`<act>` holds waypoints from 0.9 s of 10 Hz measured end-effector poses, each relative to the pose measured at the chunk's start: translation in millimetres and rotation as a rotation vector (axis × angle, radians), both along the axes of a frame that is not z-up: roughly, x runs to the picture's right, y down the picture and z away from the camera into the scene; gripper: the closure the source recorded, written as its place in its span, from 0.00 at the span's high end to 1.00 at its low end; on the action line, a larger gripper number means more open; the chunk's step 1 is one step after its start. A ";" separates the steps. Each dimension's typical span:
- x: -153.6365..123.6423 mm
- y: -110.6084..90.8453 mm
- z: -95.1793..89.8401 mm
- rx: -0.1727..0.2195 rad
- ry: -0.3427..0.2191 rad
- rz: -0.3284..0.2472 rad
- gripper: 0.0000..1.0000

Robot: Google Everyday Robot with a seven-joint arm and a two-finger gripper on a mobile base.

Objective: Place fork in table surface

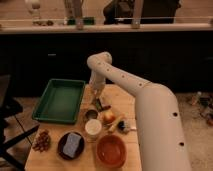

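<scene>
My gripper hangs down from the white arm over the pale-brown wooden table surface, just right of the green tray and close above the tabletop. A small dark shape lies on the wood right beside it. I cannot make out the slim pale fork; it may be hidden at the gripper. A black-headed utensil and a yellowish piece lie nearer the front, apart from the gripper.
In front of the gripper stand a small dark cup, a white cup and a round orange fruit. Further front are an orange-brown bowl, a dark plate with a blue sponge and a brown cluster. A dark counter runs behind.
</scene>
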State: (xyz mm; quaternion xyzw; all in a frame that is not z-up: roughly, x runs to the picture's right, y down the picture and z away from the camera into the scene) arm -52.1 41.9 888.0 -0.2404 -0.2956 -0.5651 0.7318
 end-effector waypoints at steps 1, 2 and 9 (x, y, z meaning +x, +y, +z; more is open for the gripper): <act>6.1 0.9 1.3 -0.001 -0.003 0.001 0.02; 10.7 1.9 2.1 -0.004 -0.002 0.004 0.02; 34.4 16.8 9.0 -0.018 -0.012 0.012 0.02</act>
